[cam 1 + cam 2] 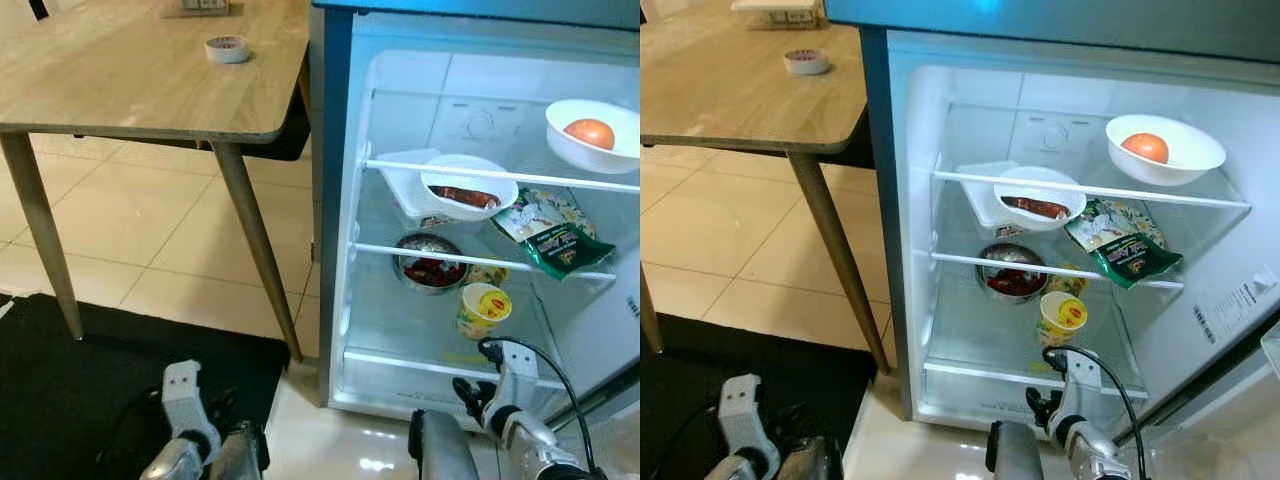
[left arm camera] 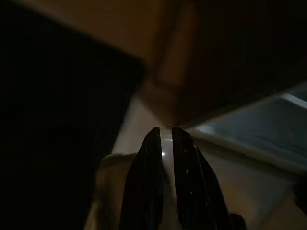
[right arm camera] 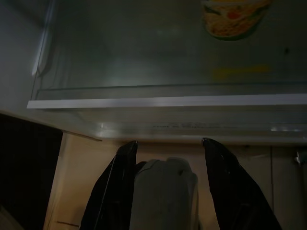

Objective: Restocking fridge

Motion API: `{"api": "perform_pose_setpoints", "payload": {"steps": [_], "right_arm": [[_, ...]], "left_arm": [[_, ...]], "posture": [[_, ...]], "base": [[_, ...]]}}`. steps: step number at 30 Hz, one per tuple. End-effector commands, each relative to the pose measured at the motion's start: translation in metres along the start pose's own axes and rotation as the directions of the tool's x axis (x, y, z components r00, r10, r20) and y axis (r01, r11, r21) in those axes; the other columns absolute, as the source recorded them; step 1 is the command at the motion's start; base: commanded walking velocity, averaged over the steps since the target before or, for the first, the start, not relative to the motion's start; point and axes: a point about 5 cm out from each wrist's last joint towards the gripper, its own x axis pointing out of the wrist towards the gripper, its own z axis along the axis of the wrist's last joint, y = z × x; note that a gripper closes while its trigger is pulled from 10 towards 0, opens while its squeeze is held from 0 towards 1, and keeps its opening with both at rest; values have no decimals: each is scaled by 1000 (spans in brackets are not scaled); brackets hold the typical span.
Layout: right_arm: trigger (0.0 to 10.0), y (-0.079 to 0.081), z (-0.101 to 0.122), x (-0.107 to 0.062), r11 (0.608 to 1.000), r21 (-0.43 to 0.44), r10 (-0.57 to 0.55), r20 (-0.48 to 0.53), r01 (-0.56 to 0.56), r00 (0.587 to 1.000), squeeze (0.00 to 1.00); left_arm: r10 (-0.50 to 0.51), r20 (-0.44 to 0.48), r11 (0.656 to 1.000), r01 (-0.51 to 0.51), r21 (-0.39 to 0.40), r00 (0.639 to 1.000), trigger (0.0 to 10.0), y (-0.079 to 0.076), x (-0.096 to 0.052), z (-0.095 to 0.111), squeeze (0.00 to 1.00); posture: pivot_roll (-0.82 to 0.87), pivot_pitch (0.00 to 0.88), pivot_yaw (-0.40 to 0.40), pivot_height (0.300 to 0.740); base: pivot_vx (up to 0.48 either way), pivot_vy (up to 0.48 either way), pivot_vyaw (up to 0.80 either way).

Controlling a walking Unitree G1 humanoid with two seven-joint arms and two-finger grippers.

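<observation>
Open fridge (image 1: 352,250): three bowls (image 1: 594,133), one cup (image 1: 483,310).

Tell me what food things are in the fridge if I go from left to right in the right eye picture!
Steel bowl of red food → white bowl with a sausage → yellow noodle cup → green snack bag → white bowl with an orange fruit.
</observation>
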Motion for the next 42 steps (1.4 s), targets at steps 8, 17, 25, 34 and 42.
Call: {"api": "perform_pose_setpoints", "payload": {"steps": [8,17,25,34,42], "right_arm": [[10000,-7,-14,-5,999,11,-37,-55,38,998,0],[10000,-7,-26,-8,998,-5,-63,-109,62,992,0],[10000,-9,-35,-12,999,12,-51,-116,53,992,0],[10000,-9,-41,-14,998,14,-53,-136,56,989,0],[10000,-10,-45,-16,998,15,-58,-147,61,987,0]], "left_arm": [[129,-83,992,-130,-3,988,10000,18,-15,-22,0],[155,-137,988,-155,16,978,10000,18,-18,-32,0],[160,-143,987,-157,30,977,10000,17,-17,-32,0],[146,-160,989,-139,54,976,10000,10,-12,-32,0],[136,-208,990,-125,67,969,10000,5,-15,-43,0]], "posture": [[34,32,-64,626],[32,31,-62,636],[30,27,-60,656],[27,23,-59,701],[23,20,-58,731]], "base": [[0,0,0],[0,0,0],[0,0,0],[0,0,0],[0,0,0]]}}
